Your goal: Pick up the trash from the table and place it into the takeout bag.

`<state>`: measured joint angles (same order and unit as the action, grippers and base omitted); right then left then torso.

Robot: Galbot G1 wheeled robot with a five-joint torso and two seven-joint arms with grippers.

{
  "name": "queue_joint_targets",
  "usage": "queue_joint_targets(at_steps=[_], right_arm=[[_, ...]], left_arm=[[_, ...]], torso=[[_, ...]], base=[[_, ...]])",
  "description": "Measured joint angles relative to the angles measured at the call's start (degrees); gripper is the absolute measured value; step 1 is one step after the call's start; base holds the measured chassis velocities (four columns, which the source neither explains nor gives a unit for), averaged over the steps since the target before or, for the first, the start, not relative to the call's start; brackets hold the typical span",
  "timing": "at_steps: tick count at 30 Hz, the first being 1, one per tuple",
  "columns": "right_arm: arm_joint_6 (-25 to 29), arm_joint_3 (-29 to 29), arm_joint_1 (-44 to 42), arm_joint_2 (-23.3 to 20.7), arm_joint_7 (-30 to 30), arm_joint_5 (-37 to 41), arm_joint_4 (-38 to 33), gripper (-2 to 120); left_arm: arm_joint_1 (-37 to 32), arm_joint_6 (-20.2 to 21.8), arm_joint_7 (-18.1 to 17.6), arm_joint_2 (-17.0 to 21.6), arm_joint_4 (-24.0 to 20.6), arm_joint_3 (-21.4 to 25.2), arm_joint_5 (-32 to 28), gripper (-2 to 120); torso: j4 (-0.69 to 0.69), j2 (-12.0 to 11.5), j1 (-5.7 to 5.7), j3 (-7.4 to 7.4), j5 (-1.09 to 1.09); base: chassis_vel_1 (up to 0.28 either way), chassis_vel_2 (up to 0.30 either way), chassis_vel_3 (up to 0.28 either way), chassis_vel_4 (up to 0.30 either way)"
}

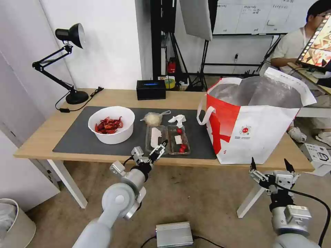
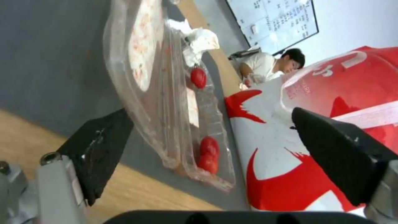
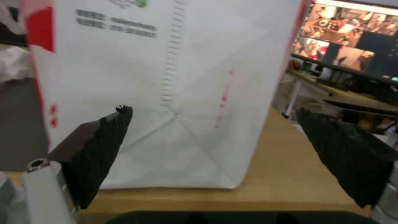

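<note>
Head view: our left gripper (image 1: 159, 148), fingers spread, covers the clamshell's (image 1: 168, 138) near edge; our right gripper (image 1: 270, 166), spread, hangs at the bag's (image 1: 255, 127) 6 o'clock.

Looking like lab or studio space, not home. Light-wood table (image 1: 193, 100) sitting on bare concrete floor. Behind table: black tripod stands (image 1: 179, 58), grey softbox panel (image 1: 196, 17), whiteboard (image 1: 255, 15) hanging on wall. Black desk lamp (image 1: 65, 58) standing on table's far left corner. Right of table, monitor (image 1: 317, 44) glowing with image grid. Below table, silver power brick (image 1: 174, 234) lying on floor.
</note>
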<state>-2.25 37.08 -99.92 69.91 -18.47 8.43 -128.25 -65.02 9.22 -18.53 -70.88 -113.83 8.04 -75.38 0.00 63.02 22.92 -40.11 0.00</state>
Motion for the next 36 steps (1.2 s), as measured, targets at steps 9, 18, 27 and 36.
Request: queue_joint_targets(at_steps=[9, 18, 27, 36], right_arm=[[1.1, -3.2, 0.3, 1.8, 0.5, -2.5, -0.1, 100], [1.4, -4.2, 0.4, 2.2, 0.7, -3.3, 0.0, 100], [1.6, -4.2, 0.4, 2.2, 0.7, -3.2, -0.1, 100], [1.7, -5.2, 0.6, 2.5, 1.0, -2.4, -0.2, 100]], left_arm=[[1.7, -2.4, 3.9, 0.3, 0.8, -0.4, 6.1, 100], [3.1, -2.9, 10.3, 1.1, 1.6, -1.2, 11.1, 100], [4.0, -2.8, 12.3, 0.9, 1.0, -3.2, 10.9, 100], [5.2, -1.2, 17.3, 1.3, 3.0, -4.8, 16.6, 93]], torso=[[0.0, 0.0, 0.0, 0.0, 0.0], [0.0, 0.0, 0.0, 0.0, 0.0], [-0.01, 0.0, 0.0, 0.0, 0.0], [-0.01, 0.0, -0.01, 0.0, 0.0]], base=[[0.0, 0.0, 0.0, 0.0], [0.0, 0.0, 0.0, 0.0], [0.0, 0.0, 0.0, 0.0], [0.0, 0.0, 0.0, 0.0]])
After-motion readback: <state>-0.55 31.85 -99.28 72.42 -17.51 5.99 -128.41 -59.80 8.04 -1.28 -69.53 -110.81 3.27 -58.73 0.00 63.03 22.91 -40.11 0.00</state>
